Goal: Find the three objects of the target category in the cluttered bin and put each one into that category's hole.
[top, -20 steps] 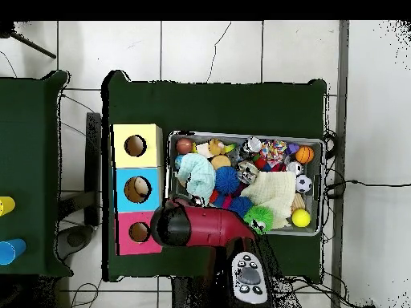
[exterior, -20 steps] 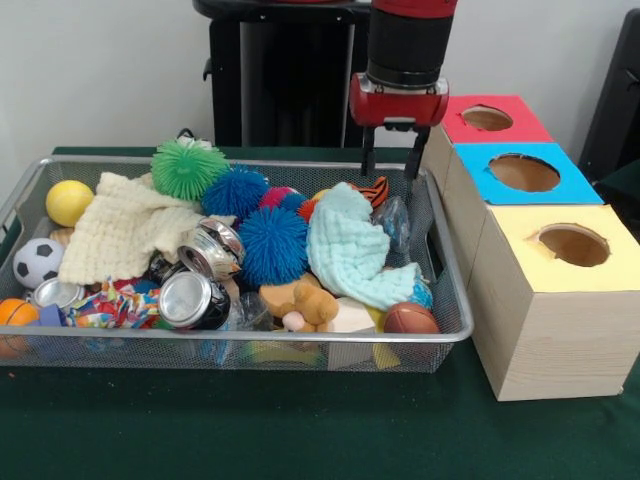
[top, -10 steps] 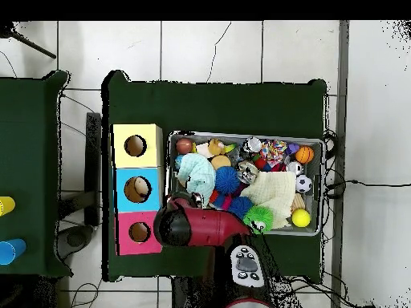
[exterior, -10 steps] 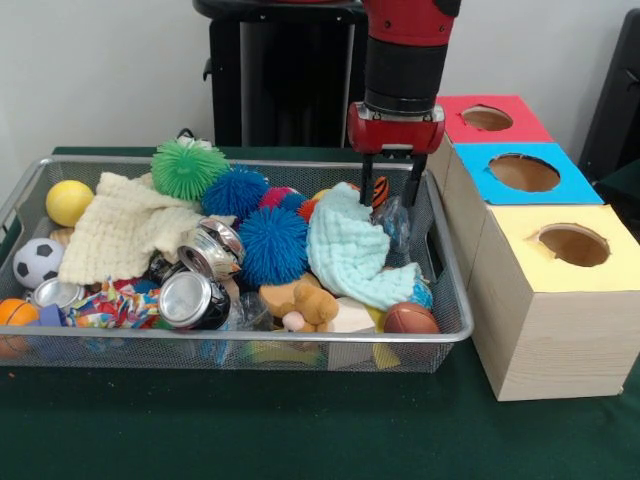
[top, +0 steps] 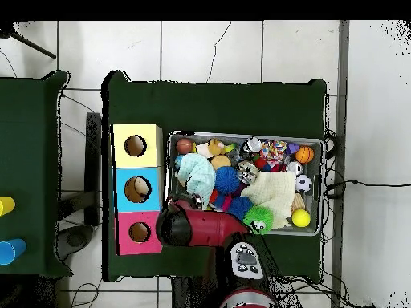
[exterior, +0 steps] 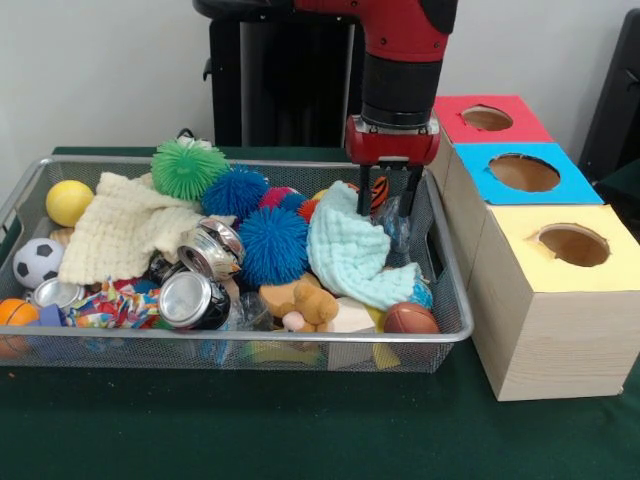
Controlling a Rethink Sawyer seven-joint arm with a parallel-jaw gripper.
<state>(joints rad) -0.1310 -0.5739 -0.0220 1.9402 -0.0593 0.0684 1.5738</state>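
The wire mesh bin (exterior: 120, 337) is full of clutter; it also shows in the overhead view (top: 241, 134). My gripper (exterior: 385, 203) hangs open in the bin's far right corner, fingers down. Its tips stand just above a wrinkly clear plastic piece (exterior: 394, 222) that lies beside the light blue cloth (exterior: 348, 250) and an orange striped toy (exterior: 375, 190). A second clear plastic piece (exterior: 246, 312) lies at the front beside a silver can (exterior: 190, 298). A third is not visible. In the overhead view the red arm (top: 193, 227) hides the gripper.
Three wooden boxes with holes stand right of the bin: red (exterior: 488, 118), blue (exterior: 524, 172), yellow (exterior: 572, 244). The bin also holds spiky balls (exterior: 272, 243), a cream cloth (exterior: 120, 225), a dotted cloth (exterior: 112, 305), small balls and a plush toy.
The gripper has come down from above the bin's far rim into the far right corner. The fingers stay open. Nothing in the bin has moved.
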